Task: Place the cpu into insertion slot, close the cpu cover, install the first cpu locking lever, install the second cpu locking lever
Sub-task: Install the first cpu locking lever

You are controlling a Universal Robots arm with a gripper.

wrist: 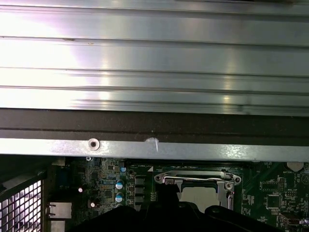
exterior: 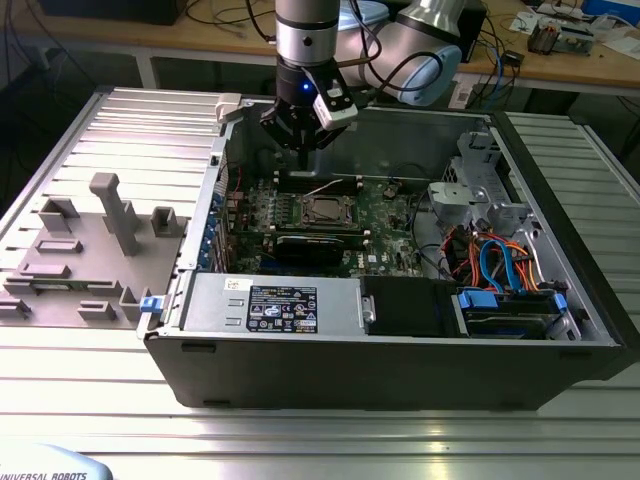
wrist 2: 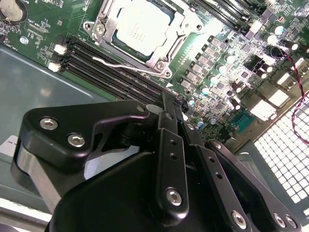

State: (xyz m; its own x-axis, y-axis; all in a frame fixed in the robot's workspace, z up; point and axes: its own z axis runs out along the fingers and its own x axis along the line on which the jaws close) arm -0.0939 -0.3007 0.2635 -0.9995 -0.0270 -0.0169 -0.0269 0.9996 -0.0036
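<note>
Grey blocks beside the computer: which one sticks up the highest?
The post with the wide top, in the middle of the grey tray. It rises well above the stubby blocks on either side.

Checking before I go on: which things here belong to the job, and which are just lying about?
Job: cpu, cpu cover, locking lever, gripper.
Lying about: grey fixture, memory slots, power supply, coloured cables.

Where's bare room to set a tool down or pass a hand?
Free: ribbed table in front of the computer case, and its strip at the exterior view's right. Crowded: inside the case, around gripper, cpu cover and cables.
</note>
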